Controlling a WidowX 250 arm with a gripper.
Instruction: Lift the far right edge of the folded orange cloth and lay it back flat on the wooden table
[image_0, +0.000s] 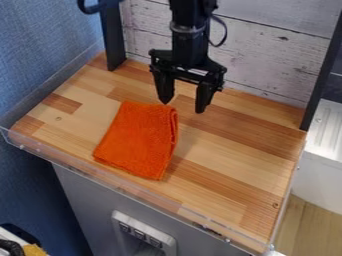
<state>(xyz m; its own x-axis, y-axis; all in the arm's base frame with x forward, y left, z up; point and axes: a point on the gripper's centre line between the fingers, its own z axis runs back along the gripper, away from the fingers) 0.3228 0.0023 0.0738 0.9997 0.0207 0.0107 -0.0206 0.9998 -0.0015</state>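
A wide wooden worktop of pale and reddish-brown strips (234, 150), smooth and flat, lies beneath everything. Behind it stands a whitewashed panel of knotty, rough-looking planks (274, 45). The hard, angular black two-finger gripper (182, 105) hangs over the rear of the worktop, its fingers spread and nothing between them; one tip is near the upper right corner of a bright orange folded cloth (137, 142). Whether they touch, I cannot tell.

The cloth lies left of the worktop's middle, a slanted, roughly four-sided shape with a nubby, towel-like weave. It should be light, limp and hard to damage, with enough grip in its texture not to slip. A pinch at the layered right edge (175, 131) or that upper corner looks best, though a shallow bite might catch only one layer and unfold it.
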